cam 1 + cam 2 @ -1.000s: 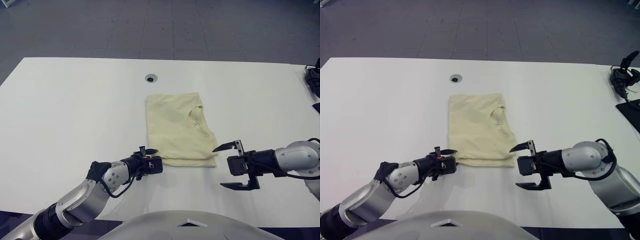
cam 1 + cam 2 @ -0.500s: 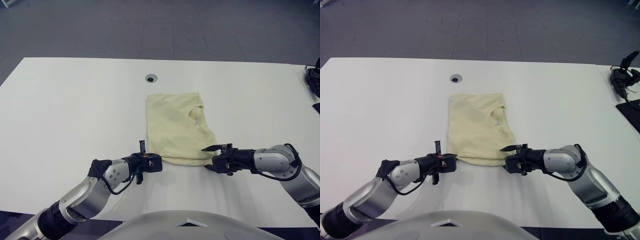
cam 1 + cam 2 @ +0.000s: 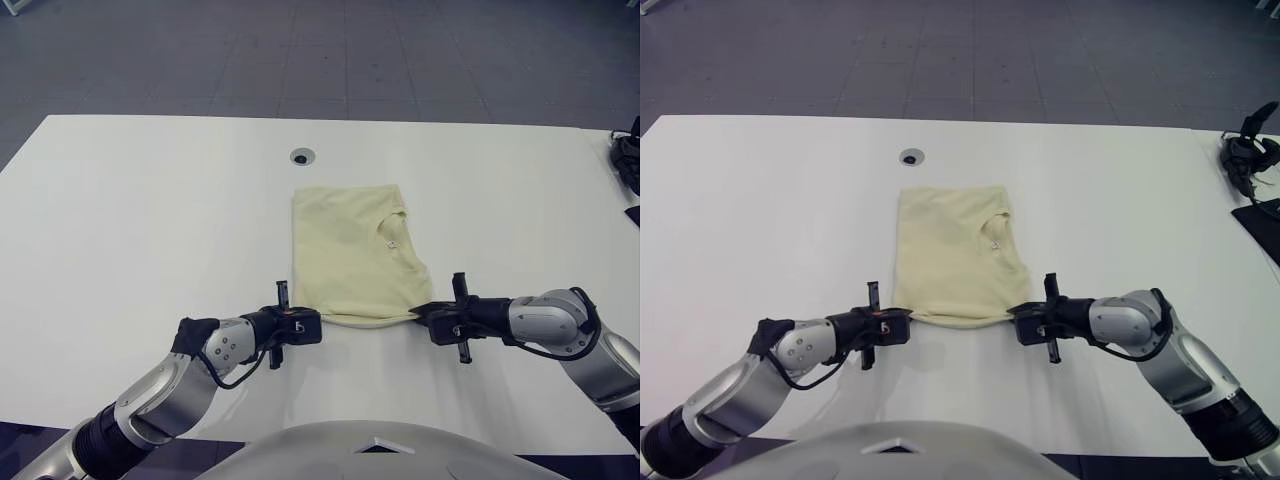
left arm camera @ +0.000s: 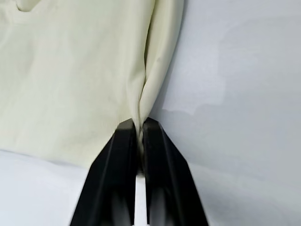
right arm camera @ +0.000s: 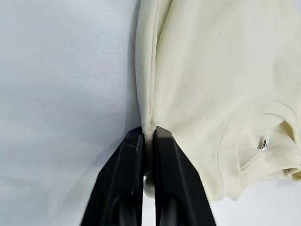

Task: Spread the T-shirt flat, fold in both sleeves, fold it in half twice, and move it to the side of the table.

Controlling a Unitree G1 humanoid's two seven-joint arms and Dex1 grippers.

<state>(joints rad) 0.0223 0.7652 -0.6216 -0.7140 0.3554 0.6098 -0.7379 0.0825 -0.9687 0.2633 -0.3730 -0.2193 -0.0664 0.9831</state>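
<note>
A pale yellow T-shirt (image 3: pixel 352 250) lies folded into a long rectangle in the middle of the white table (image 3: pixel 130 220), collar side toward my right. My left gripper (image 3: pixel 297 318) is shut on the shirt's near left corner, and in the left wrist view its black fingers (image 4: pixel 123 155) pinch the cloth edge (image 4: pixel 146 99). My right gripper (image 3: pixel 432 314) is shut on the near right corner; the right wrist view has its fingers (image 5: pixel 165 165) clamped on the hem of the T-shirt (image 5: pixel 216 84). The near edge sags slightly between the two grippers.
A round cable hole (image 3: pixel 302 156) sits in the table behind the shirt. Dark cables and gear (image 3: pixel 1248 155) lie at the far right edge. Bare white tabletop stretches on both sides of the shirt.
My right gripper moved in from the right, turned and shut on the shirt's near right corner. My left gripper closed on the near left corner. The near hem is now pinched at both ends.
</note>
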